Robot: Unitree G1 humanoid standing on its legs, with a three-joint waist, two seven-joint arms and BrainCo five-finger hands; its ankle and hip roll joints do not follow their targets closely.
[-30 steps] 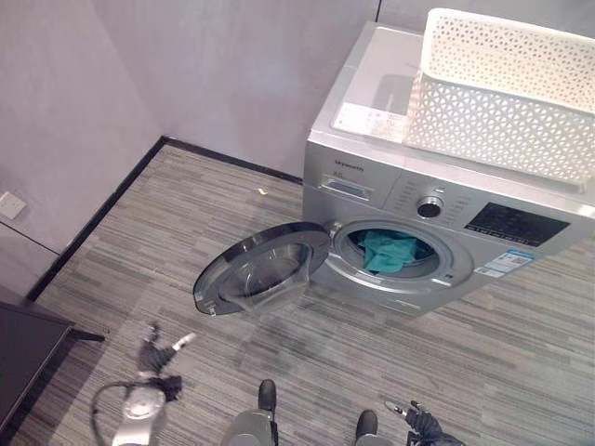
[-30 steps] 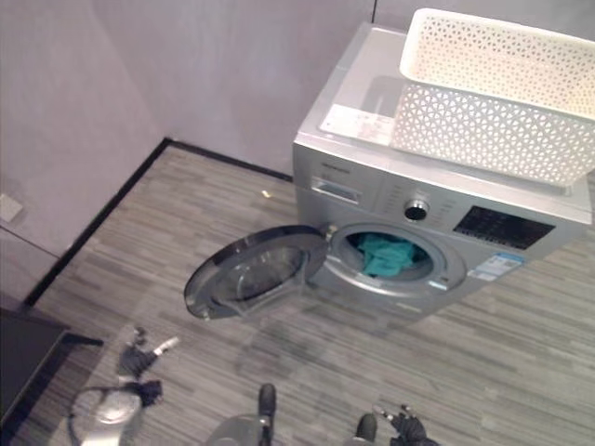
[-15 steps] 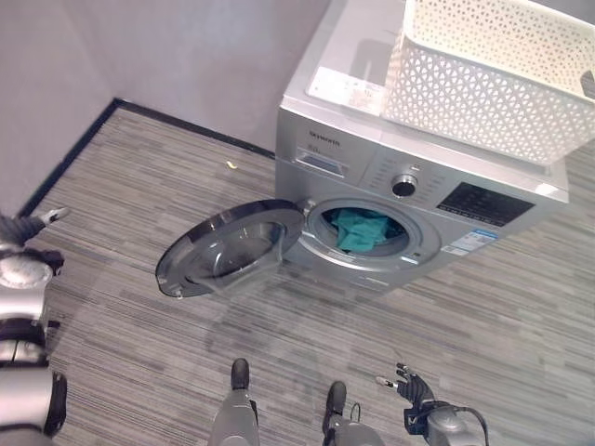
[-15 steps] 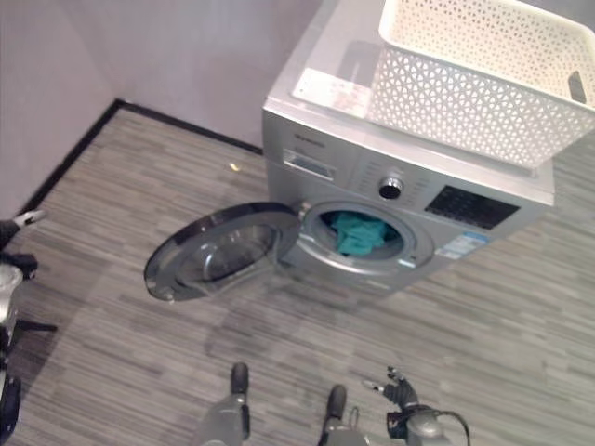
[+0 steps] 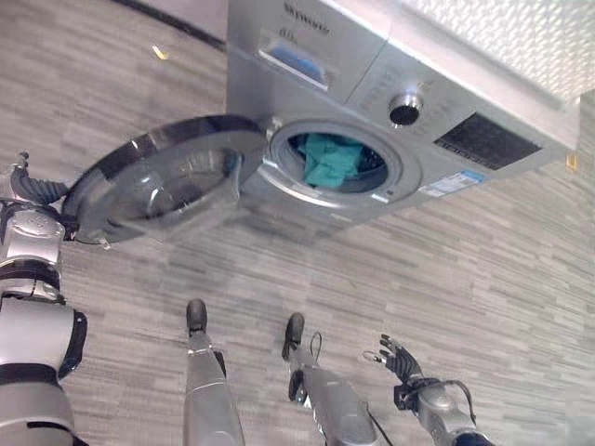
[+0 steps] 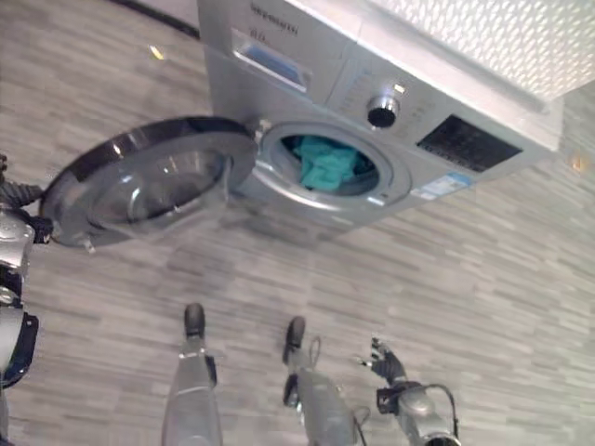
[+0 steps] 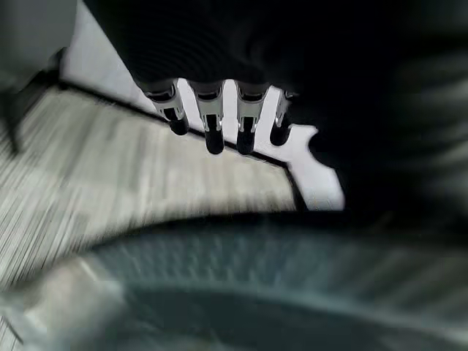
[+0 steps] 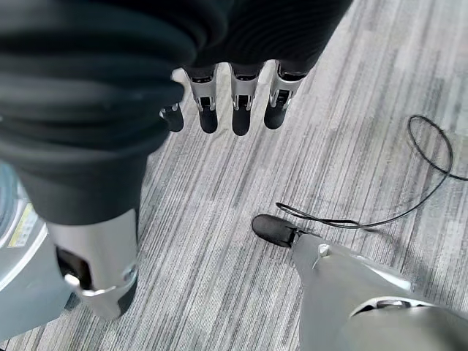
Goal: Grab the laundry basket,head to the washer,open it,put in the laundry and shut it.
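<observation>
The silver washer point(image 5: 372, 84) stands with its round door point(image 5: 158, 177) swung wide to the left. Teal laundry point(image 5: 327, 160) lies in the drum opening. The white lattice laundry basket point(image 5: 507, 37) rests on top of the washer. My left hand point(image 5: 26, 184) is just beside the door's outer left rim, and I cannot tell whether it touches it. Its fingers point(image 7: 212, 121) are straight and hold nothing, with the door's curved rim point(image 7: 278, 248) just past them. My right hand point(image 5: 398, 358) hangs low over the floor, its fingers point(image 8: 235, 102) straight and empty.
Grey striped floor point(image 5: 465, 269) spreads in front of the washer. A dark skirting line point(image 5: 172, 23) marks the wall behind it on the left. A small yellow scrap point(image 5: 160, 53) lies on the floor near that wall.
The camera has tilted down and moved closer to the washer. My left arm has moved sideways, bringing the hand to the door's outer rim. The right hand stays low.
</observation>
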